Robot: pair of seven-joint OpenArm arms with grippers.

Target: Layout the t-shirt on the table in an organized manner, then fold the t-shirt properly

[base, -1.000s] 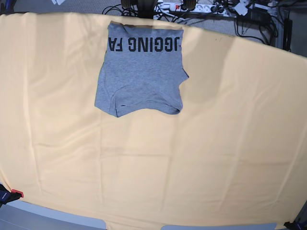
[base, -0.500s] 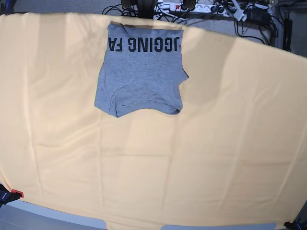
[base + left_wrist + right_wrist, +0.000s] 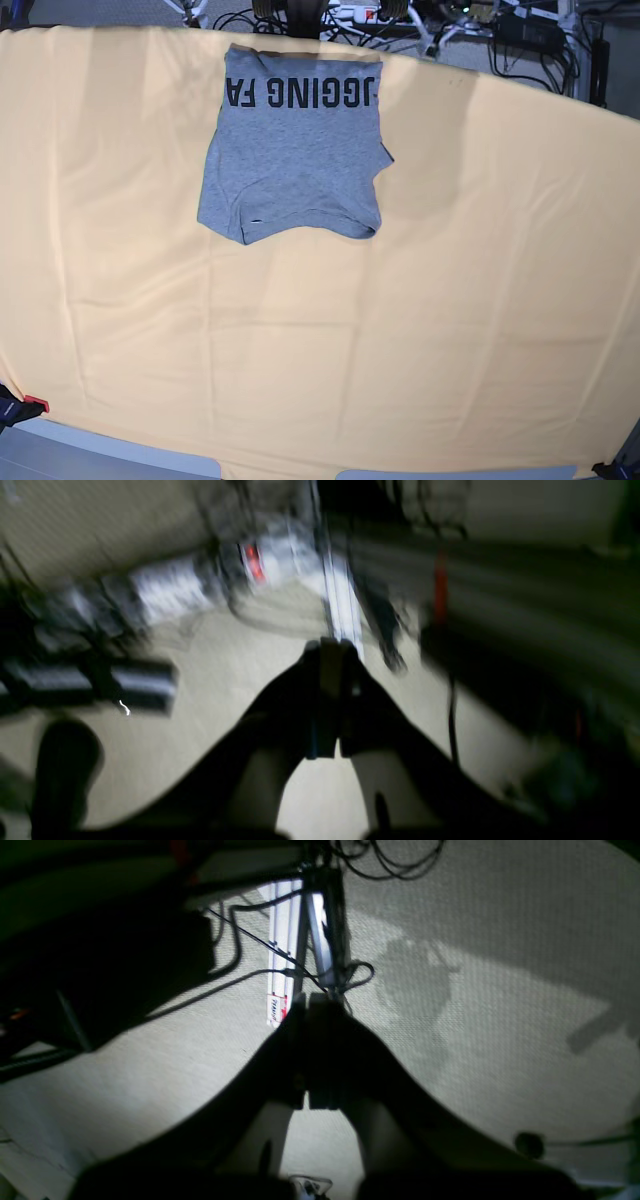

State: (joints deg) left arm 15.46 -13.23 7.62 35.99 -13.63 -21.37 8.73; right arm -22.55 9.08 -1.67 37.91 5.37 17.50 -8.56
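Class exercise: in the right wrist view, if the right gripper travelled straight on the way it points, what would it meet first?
Probably the white power strip and black cables on the pale grey carpet. The shut right gripper aims there; depth is unclear.

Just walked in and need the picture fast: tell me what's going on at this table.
A two-armed robot is on a shirt-folding job. The grey t-shirt lies folded into a compact shape near the far edge of the table, black lettering showing along its far side. Nothing is touching it. Both arms are off the table, their wrist cameras looking at carpet and cables: the left gripper and right gripper have their jaws shut, holding nothing.
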